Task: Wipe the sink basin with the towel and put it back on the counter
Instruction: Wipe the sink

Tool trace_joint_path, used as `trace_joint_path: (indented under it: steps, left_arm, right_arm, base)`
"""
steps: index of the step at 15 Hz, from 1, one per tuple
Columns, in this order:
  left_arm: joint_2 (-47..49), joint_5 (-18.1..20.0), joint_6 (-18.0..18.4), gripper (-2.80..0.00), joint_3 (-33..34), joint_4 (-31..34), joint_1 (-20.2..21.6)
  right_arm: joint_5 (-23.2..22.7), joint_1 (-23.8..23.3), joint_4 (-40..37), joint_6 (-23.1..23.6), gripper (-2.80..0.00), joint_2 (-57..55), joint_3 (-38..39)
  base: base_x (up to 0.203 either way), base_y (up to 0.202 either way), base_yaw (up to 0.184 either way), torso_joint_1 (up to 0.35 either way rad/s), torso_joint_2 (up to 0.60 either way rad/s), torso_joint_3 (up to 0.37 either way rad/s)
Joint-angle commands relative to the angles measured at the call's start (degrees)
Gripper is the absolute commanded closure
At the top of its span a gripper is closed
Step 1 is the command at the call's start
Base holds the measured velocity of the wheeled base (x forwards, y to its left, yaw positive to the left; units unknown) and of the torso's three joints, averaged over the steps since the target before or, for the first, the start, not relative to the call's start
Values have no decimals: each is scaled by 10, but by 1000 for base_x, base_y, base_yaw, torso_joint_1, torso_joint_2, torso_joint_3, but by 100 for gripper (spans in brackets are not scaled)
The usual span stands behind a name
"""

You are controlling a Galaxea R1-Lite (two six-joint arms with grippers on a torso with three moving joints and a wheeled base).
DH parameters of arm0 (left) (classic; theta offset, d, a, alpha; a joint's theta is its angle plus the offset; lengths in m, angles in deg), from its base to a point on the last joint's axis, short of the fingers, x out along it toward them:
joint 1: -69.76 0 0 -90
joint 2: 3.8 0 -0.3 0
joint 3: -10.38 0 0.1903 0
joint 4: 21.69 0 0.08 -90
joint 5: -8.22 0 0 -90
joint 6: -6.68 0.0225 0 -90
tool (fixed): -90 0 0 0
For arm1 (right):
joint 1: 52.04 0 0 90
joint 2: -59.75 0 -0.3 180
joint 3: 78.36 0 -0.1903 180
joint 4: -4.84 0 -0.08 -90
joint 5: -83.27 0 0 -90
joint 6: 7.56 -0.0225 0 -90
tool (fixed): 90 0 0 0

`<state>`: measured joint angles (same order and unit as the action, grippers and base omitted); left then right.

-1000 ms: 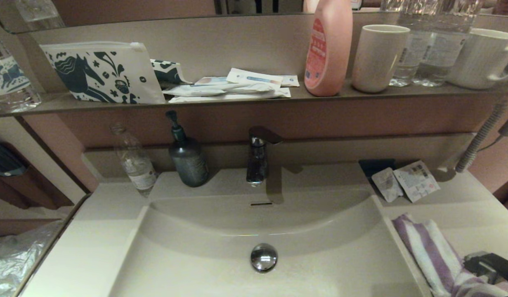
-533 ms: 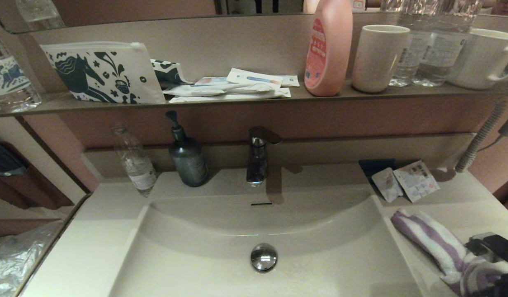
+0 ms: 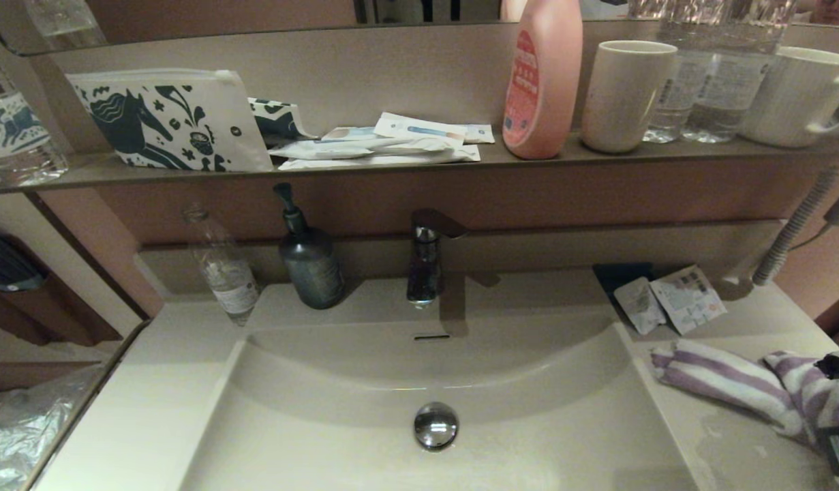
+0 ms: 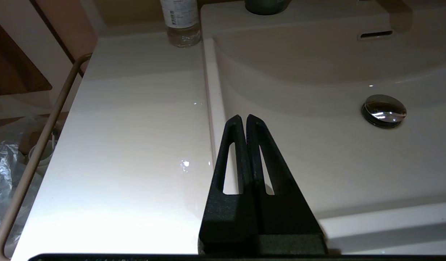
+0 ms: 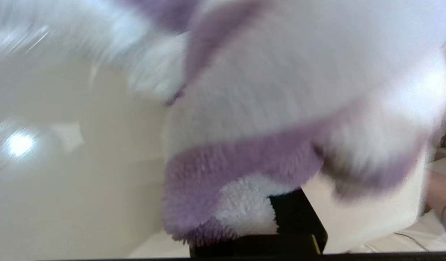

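Jaws of the right gripper are clamped on the towel, whose free end trails from them across the surface toward the sink basin. Left gripper hovers with jaws pressed together over the basin's other rim.

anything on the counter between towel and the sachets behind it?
No. In the head view, bare counter separates the towel from the sachets.
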<state>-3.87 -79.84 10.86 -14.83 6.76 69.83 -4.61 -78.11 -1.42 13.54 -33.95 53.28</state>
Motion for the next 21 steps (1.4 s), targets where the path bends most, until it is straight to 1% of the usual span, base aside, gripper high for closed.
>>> trace_joint_path:
  steps: [1, 4, 6, 8, 10, 14, 15, 16, 17, 18, 21]
  left_arm:
    - [1, 0, 0, 0, 0, 0, 1]
    - [1, 0, 0, 0, 0, 0, 0]
    - [1, 0, 0, 0, 0, 0, 0]
    - [1, 0, 0, 0, 0, 0, 0]
    - [1, 0, 0, 0, 0, 0, 0]
    - [1, 0, 0, 0, 0, 0, 0]
    - [1, 0, 0, 0, 0, 0, 0]
    - [1, 0, 0, 0, 0, 0, 0]
    - [1, 0, 0, 0, 0, 0, 0]
    - [1, 0, 0, 0, 0, 0, 0]
    - [1, 0, 0, 0, 0, 0, 0]
  right_arm:
    - [-27, -31, 1, 0, 0, -23, -22]
    - [-92, -21, -11, -8, 0, -20, 2]
    - [-143, 7, -35, -12, 0, -18, 30]
    - [-185, 56, -39, -30, 0, -17, 61]
    - [-217, 109, -40, -60, 0, -17, 81]
    - [-233, 255, -38, -155, 0, -3, 113]
    - [-234, 276, -38, -169, 0, 16, 123]
    - [-234, 288, -39, -181, 0, 33, 129]
    - [-231, 284, -38, -192, 0, 43, 128]
    - [-227, 263, -36, -195, 0, 45, 122]
    - [-218, 164, -38, -193, 0, 61, 68]
  base:
    - [0, 0, 0, 0, 0, 0]
    - [0, 0, 0, 0, 0, 0]
    - [0, 0, 0, 0, 0, 0]
    - [0, 0, 0, 0, 0, 0]
    - [0, 0, 0, 0, 0, 0]
    - [0, 0, 0, 0, 0, 0]
    - [0, 0, 0, 0, 0, 0]
    - [0, 0, 0, 0, 0, 0]
    - [0, 0, 0, 0, 0, 0]
    - [0, 0, 0, 0, 0, 0]
    - [0, 0, 0, 0, 0, 0]
